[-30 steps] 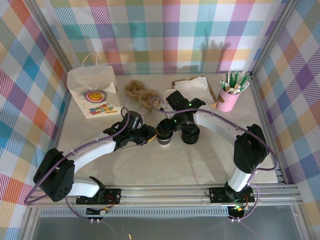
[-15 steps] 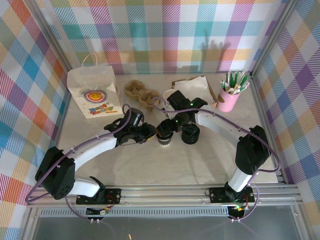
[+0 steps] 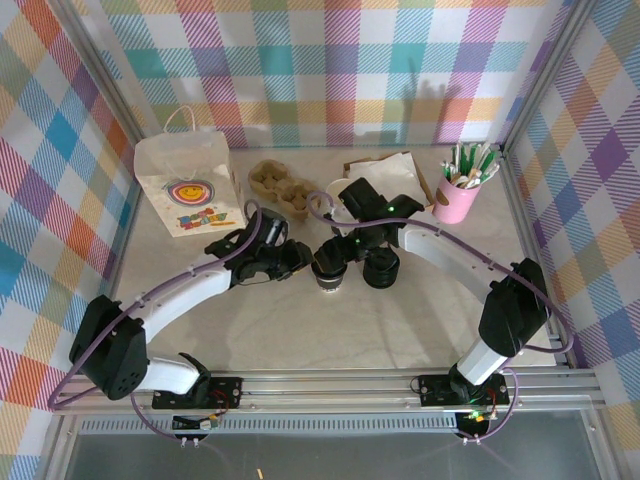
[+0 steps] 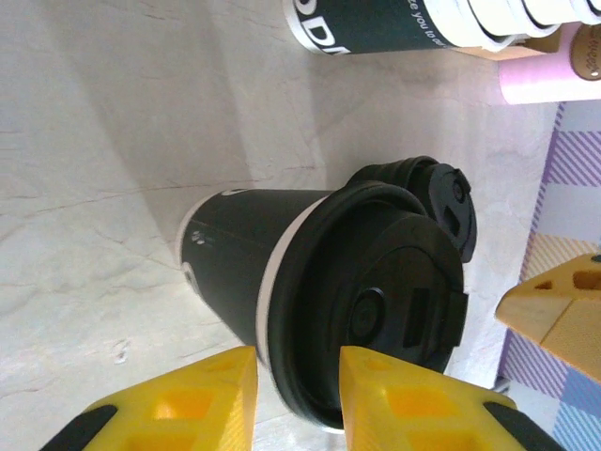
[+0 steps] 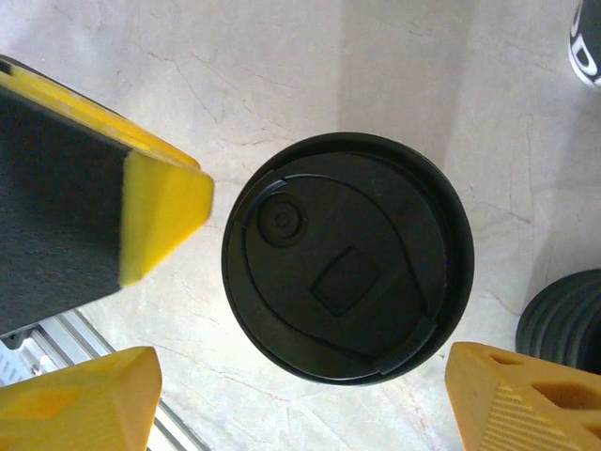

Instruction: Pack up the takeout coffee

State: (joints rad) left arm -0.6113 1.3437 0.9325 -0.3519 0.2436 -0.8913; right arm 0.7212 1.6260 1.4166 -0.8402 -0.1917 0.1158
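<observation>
located the takeout coffee (image 3: 330, 281) upright near the middle of the table (image 3: 400, 330), lid (image 5: 347, 258) fitted; noted the right gripper (image 5: 300, 399) overhead, jaws spread wide of the lid, apparently for clearance, and the left gripper (image 4: 296, 376) just beside it, jaws slightly apart, gripping nothing.

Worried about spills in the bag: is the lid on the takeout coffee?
On. The black lid covers the whole rim of the takeout coffee, seated flat in the right wrist view.
</observation>
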